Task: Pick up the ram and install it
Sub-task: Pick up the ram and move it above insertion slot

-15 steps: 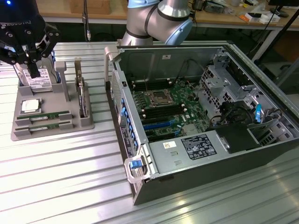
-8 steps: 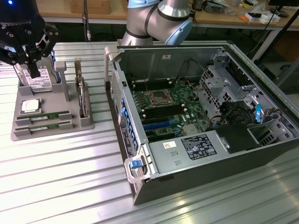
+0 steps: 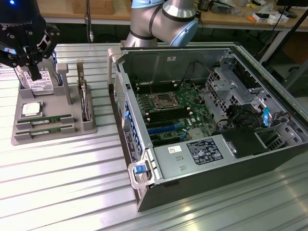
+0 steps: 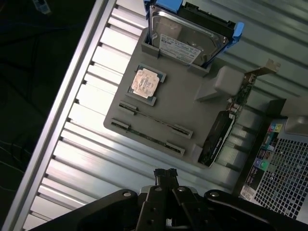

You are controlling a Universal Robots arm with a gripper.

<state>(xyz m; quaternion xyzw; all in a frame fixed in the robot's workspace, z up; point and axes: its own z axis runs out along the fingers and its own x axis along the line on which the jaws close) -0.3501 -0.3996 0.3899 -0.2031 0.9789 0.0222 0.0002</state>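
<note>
Jaws were pinched shut, holding nothing. The gripper [image 3: 34, 72] hung high over the tray, at the end opposite the hard drive [image 3: 38, 83]. The ram sat on edge in a slot near that same end. A second stick [image 3: 44, 129] lay parallel just beside it, and the processor chip [image 3: 30, 109] sat just behind.

We judged it light, stiff, thin and fragile. Best hold: pinch across the flat faces at mid-length of the exposed top edge, clear of the slot's end blocks.

Room above the slots was open. The upright card [image 3: 84, 96], at the tray's edge toward the computer case [image 3: 202, 187], stood well apart. Inside the case, the memory slots [image 3: 168, 114] looked hemmed in by walls and cables.
</note>
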